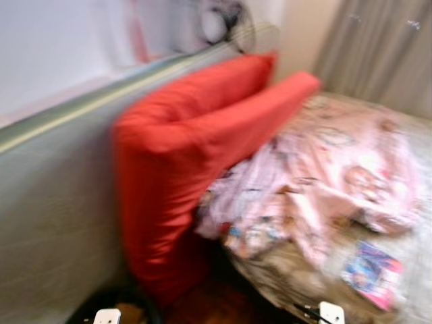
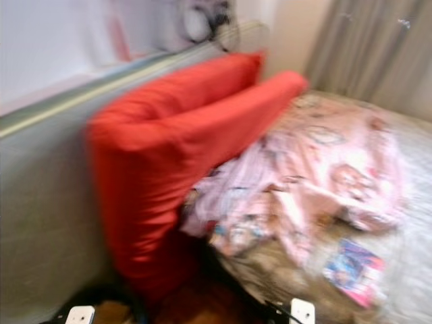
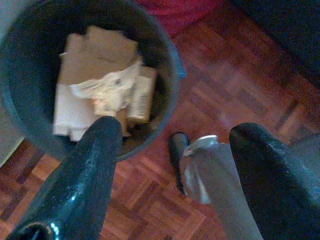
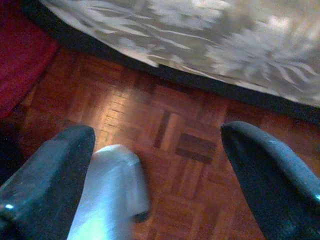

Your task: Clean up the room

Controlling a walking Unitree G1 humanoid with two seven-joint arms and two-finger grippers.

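Nearest the head camera, two small white parts of the robot sit at the bottom edge, one at the left and one at the right. Below them, the left wrist view shows the left claw, fingers spread wide and holding nothing, above a dark round bin that contains flattened cardboard and crumpled paper. Beside the bin lies parquet floor, with a grey part of the robot's leg and a dark foot between the fingers. The right wrist view shows the right claw, likewise spread wide and empty, over the same parquet, with the patterned edge of the bed cover beyond it and red fabric at one corner.

Farther off, blurred in the head views, a large red cushion leans against a grey-green headboard on the left. It is folded over, one half behind the other. To the right, a crumpled pink patterned blanket lies heaped on the bed, touching the cushion. A bright pink-and-blue booklet lies on the bed's near right part. Grey curtains hang at the far right.
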